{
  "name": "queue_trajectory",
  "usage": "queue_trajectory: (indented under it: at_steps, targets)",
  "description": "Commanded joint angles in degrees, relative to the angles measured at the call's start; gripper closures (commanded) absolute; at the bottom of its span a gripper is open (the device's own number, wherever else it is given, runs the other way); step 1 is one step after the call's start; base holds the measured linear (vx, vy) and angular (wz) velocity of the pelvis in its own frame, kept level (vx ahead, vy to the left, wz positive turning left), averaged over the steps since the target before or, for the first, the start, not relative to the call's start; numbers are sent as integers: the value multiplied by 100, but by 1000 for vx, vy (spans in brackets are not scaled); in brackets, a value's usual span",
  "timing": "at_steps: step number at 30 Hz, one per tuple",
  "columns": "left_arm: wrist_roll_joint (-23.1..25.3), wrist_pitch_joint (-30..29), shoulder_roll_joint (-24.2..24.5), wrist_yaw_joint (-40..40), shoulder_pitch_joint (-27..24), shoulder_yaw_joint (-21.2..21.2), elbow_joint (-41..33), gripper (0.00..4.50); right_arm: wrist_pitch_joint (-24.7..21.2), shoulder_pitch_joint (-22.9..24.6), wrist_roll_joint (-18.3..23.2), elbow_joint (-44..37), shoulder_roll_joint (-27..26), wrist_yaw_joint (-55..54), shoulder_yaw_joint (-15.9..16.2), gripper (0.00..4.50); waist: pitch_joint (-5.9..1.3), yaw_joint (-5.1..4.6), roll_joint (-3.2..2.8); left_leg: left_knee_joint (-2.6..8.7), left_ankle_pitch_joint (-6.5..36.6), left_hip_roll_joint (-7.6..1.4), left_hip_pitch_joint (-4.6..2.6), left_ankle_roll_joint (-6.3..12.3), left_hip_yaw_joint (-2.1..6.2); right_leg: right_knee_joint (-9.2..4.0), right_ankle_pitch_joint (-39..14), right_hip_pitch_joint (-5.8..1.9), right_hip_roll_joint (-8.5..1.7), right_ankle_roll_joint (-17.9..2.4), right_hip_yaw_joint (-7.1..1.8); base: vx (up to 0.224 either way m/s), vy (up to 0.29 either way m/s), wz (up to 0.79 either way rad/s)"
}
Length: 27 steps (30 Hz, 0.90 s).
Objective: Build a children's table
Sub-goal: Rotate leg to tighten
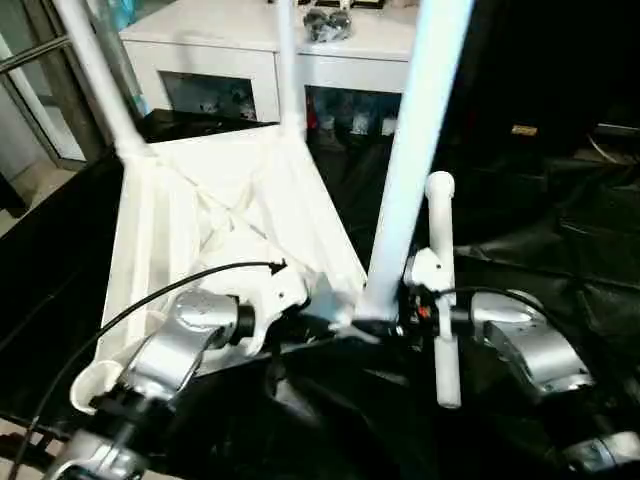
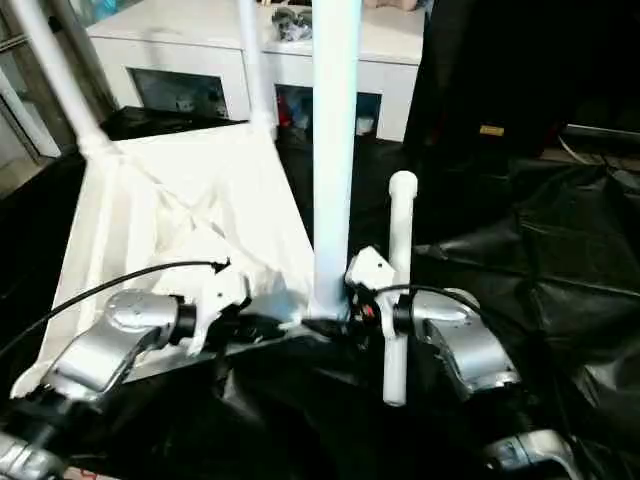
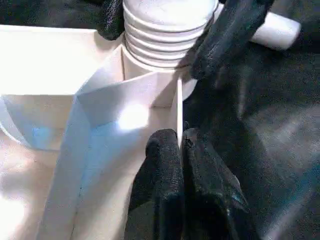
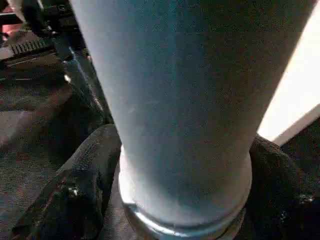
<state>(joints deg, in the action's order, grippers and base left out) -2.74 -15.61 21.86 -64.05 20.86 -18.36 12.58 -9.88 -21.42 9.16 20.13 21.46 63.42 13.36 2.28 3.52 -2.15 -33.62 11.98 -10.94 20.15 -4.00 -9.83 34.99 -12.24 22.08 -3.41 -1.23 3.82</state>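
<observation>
I'm seeing a black plastic sheet (image 1: 560, 250) covering the work surface, and the upturned white tabletop (image 1: 240, 220) is lying on it, ribbed underside up, with a loose white leg (image 1: 441, 290) alongside.

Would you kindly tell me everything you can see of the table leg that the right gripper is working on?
The leg is a long, smooth white tube, plastic by its look. It stands upright, leaning slightly, at the near right corner of the upturned tabletop, its ribbed foot entering the round corner socket. The right gripper has a black finger on each side of its base. The left gripper pinches the tabletop's thin edge beside the socket. Its top runs out of view.
</observation>
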Motion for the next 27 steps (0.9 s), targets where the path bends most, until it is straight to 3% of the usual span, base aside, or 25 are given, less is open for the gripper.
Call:
queue_trajectory:
  at_steps: [1, 5, 10, 14, 16, 17, 19, 21, 24, 25, 27]
  targets:
    - [-155, 93, -72, -91, 18, -123, -125, 450, -134, 74, 39, -105, -76, 194, 253, 122, -272, 6, 47, 381, 729, -256, 15, 427, 65, -429, -777, -268, -474, -1306, -309, 0, 0, 0]
    - [-177, 93, -72, -87, -11, -99, -153, 450, -283, 124, 133, -206, -81, 243, 268, 156, -290, 16, 52, 365, 554, -253, 18, 461, 67, -381, -409, -281, -466, -1365, -306, 0, 0, 0]
    - [-100, 43, -216, 179, 16, -58, -75, 450, -280, 142, 66, -54, -311, -159, 151, 174, -290, 25, 62, 354, 519, -247, 24, 488, 58, -384, -410, -282, -476, -1359, -308, 0, 0, 0]
    - [110, -101, -444, 730, 175, 26, 166, 450, -104, -87, -241, 553, -650, -1204, -87, 175, -249, -24, 74, 388, 840, -233, 9, 288, 64, -465, -1183, -261, -490, -1227, -302, 0, 0, 0]
    - [311, -190, -713, 1323, 390, 99, 500, 450, -139, -385, -446, 1229, -981, -2336, -351, 176, -224, -80, 58, 411, 1026, -215, -19, 150, 67, -517, -1683, -226, -476, -1131, -300, 0, 0, 0]
    - [401, -317, -1094, 1935, 615, 206, 815, 450, -166, -611, -467, 1734, -1313, -3186, -588, 176, -222, -129, 63, 419, 1157, -195, -17, 21, 87, -555, -2094, -232, -490, -991, -287, -63, -4, -3]
    - [421, -377, -1259, 2193, 699, 259, 917, 450, -176, -678, -460, 1881, -1454, -3484, -677, 176, -215, -138, 74, 415, 1313, -194, -52, -5, 93, -604, -2404, -201, -500, -881, -286, -52, -3, -1]
    - [447, -410, -1472, 2442, 814, 271, 1033, 450, -196, -750, -455, 2002, -1694, -3753, -745, 176, -225, -113, 83, 412, 1254, -203, -27, 78, 88, -611, -2325, -202, -503, -830, -303, 0, 0, 0]
    - [468, -390, -1730, 2612, 936, 245, 1130, 450, -60, -830, -467, 2126, -1977, -3845, -709, 176, -248, -101, 72, 413, 1016, -203, 5, 121, 84, -560, -1842, -214, -486, -922, -303, 0, 0, 0]
    - [468, -390, -1730, 2612, 936, 245, 1130, 450, -60, -830, -467, 2126, -1977, -3845, -709, 120, -259, -91, 70, 410, 954, -213, 14, 154, 85, -533, -1638, -229, -492, -974, -303, 0, 0, 0]
    - [448, -354, -1729, 2452, 901, 201, 1072, 450, 16, -844, -419, 2118, -2021, -3585, -680, 100, -267, -83, 52, 401, 878, -209, 28, 214, 80, -514, -1394, -240, -487, -1035, -300, 0, 0, 0]
